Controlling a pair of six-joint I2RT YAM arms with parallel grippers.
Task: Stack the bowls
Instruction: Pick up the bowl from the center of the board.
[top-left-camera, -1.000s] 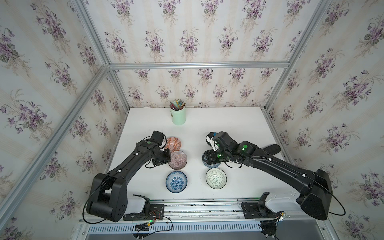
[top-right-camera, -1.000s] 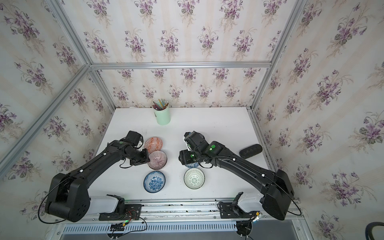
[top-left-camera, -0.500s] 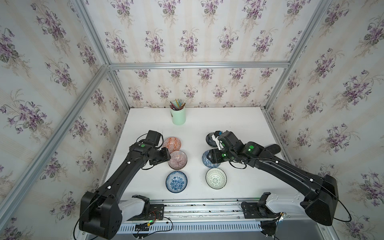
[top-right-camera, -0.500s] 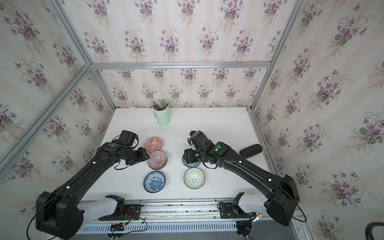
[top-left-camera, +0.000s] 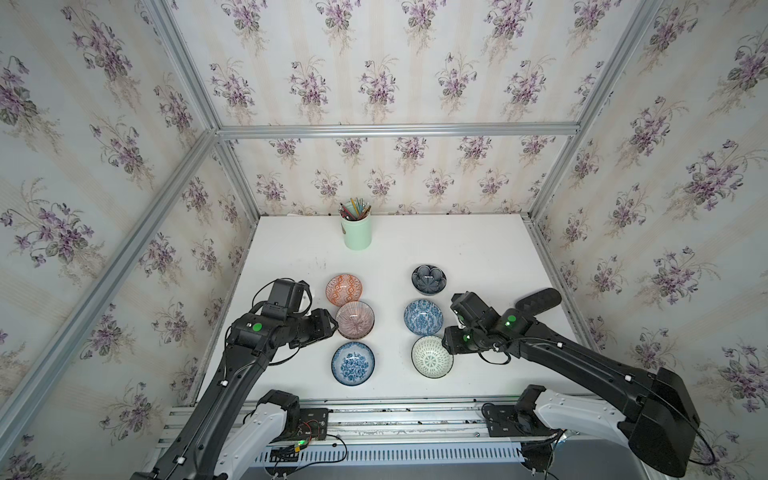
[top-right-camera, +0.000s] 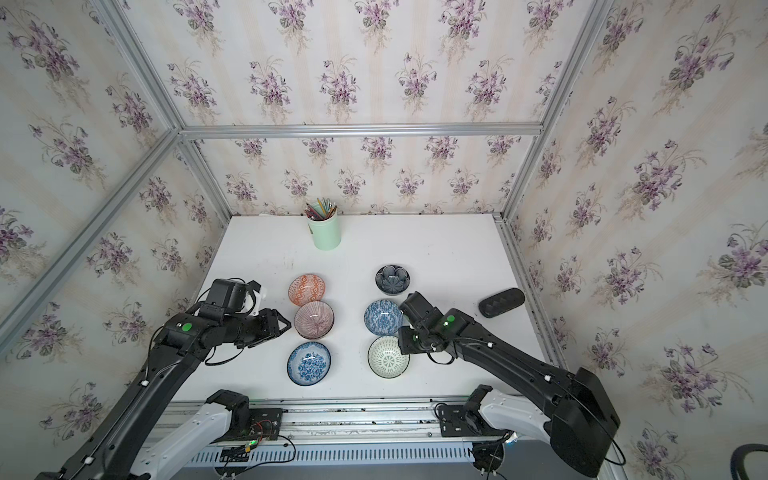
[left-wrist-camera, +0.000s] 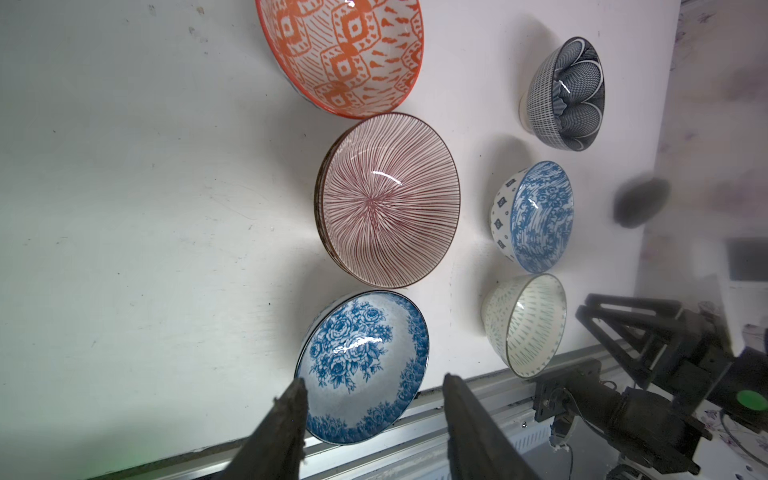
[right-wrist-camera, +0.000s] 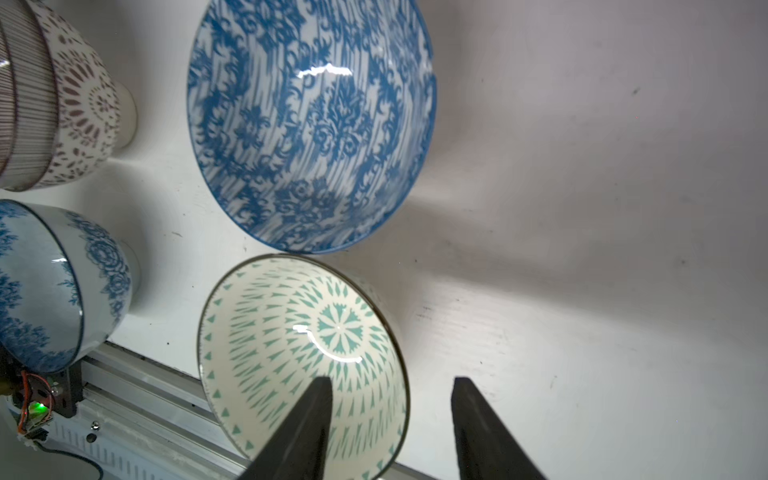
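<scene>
In both top views six bowls show in two columns: orange (top-left-camera: 343, 288), pink striped (top-left-camera: 354, 319) and blue floral (top-left-camera: 353, 363); navy (top-left-camera: 429, 279), blue patterned (top-left-camera: 423, 316) and white with green marks (top-left-camera: 432, 356). The pink bowl (right-wrist-camera: 16, 83) sits nested in a white bowl with brown marks. My left gripper (top-left-camera: 332, 326) is open and empty, just left of that pair. My right gripper (right-wrist-camera: 392, 386) is open at the white bowl's (right-wrist-camera: 291, 332) right side. One finger (right-wrist-camera: 316, 407) hangs over its inside, the other outside, with the rim between them.
A mint-green cup of pencils (top-left-camera: 356, 232) stands at the back of the white table (top-left-camera: 478, 257). A black oblong object (top-left-camera: 538, 301) lies near the right edge. An aluminium rail (top-left-camera: 395, 413) runs along the front. Papered walls close three sides.
My left gripper has let go of the pink bowl and risen. My right arm has come off the blue patterned bowl and moved forward to the white bowl's rim, jaws narrower.
</scene>
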